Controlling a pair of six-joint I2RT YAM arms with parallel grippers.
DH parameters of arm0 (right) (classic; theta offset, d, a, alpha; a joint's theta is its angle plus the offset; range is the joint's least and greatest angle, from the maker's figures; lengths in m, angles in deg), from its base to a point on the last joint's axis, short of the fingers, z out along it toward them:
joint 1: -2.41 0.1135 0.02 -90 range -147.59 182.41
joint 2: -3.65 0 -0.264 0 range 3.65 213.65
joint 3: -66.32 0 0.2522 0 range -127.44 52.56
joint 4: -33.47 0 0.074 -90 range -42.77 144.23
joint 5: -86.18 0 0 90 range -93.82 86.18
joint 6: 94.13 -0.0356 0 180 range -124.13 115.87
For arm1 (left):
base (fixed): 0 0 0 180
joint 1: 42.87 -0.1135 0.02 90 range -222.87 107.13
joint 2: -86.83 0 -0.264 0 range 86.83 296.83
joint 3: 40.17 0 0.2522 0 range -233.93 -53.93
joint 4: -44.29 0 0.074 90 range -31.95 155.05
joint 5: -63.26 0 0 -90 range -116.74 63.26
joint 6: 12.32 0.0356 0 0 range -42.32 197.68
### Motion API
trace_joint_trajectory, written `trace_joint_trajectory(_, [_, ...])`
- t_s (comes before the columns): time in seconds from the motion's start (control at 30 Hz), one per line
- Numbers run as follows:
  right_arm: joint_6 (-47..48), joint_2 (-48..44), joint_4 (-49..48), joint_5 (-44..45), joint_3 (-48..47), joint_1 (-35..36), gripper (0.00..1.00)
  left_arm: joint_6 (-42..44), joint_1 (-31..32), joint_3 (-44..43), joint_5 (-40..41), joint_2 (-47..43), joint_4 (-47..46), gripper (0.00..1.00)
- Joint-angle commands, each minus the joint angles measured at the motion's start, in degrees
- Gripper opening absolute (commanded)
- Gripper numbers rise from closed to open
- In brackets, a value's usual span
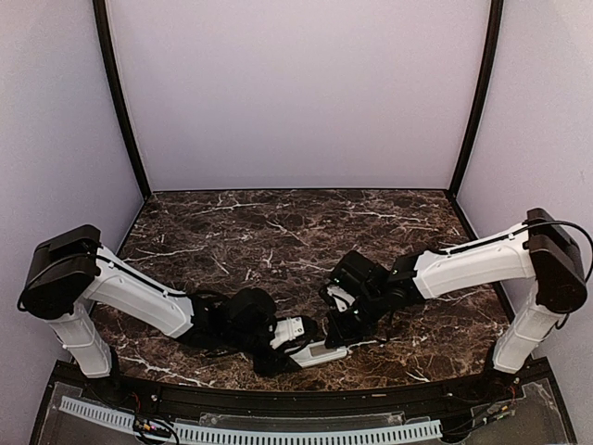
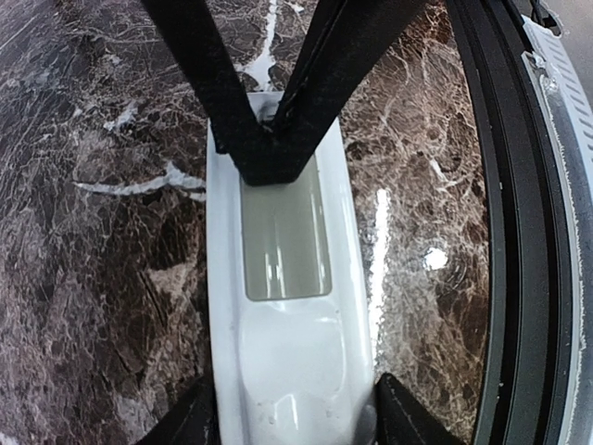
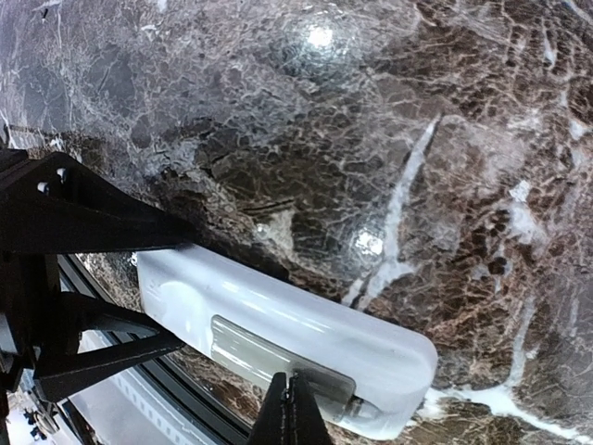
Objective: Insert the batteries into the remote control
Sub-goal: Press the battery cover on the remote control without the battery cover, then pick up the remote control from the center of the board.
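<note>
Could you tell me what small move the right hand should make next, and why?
Probably slide the grey cover off along the remote control. It sits closed on the remote's back, the right hand's shut tips rest at its edge, and the left hand grips the remote's sides.

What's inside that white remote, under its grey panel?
The grey cover closes the bay of the remote control, hiding whatever is inside. The right gripper, shut, rests its tips on the cover.

The left arm (image 1: 139,297) and right arm (image 1: 473,264) are built of white rounded links and black joint blocks; a thin black cable (image 1: 582,243) is looped far right.
</note>
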Motion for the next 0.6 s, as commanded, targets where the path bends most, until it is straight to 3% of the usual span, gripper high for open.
trace_joint_trajectory(0.0, [4.3, -2.87, 4.0, 1.35, -2.32, -0.04, 0.0, -2.33, 0.48, 2.83, 0.62, -1.92, 9.07, 0.66])
trace_joint_trajectory(0.1, [10.57, -4.75, 5.7, 2.52, -5.17, -0.05, 0.2, -3.47, 0.49, 3.62, 0.64, -8.0, 8.44, 0.83])
trace_joint_trajectory(0.2, [20.53, -6.02, 7.87, 3.47, -8.33, -0.2, 0.43, -5.55, 0.48, 3.91, 1.36, -13.99, 8.29, 0.87])
trace_joint_trajectory(0.27, [27.4, -5.91, 8.23, 2.58, -9.18, -0.25, 0.53, -7.52, 0.41, 4.24, 3.28, -18.76, 8.16, 0.88])
trace_joint_trajectory(0.43, [43.85, -2.9, 10.6, 3.39, -11.93, 0.42, 0.72, -13.91, -1.54, 4.26, 14.02, -30.42, 10.76, 0.9])
trace_joint_trajectory(0.57, [57.76, -0.57, 9.64, 2.4, -11.18, 2.43, 0.77, -19.79, -3.23, 3.7, 22.83, -36.72, 15.09, 0.9])
